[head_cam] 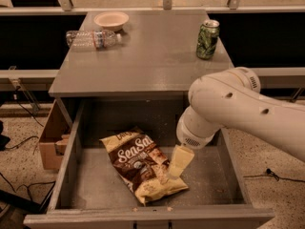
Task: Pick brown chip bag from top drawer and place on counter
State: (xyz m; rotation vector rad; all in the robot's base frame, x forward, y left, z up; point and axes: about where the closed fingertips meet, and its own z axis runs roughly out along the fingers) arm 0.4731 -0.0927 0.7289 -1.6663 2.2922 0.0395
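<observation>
1. Now the end effector (pixel 175 168) is low inside the top drawer (pixel 66 171), at the right edge of the brown chip bag (pixel 140 162), which lies flat on the drawer floor.
2. I cannot tell if it is apart or together.
3. I judge this is the reach for the grasp.
4. Next: clamp the bag, lift it, and carry it far to the tabletop (pixel 143 61), left of the green can (pixel 208 39).

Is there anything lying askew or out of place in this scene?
The water bottle lies on its side on the counter. The brown chip bag lies diagonally in the top drawer, with the gripper at its right edge.
</observation>
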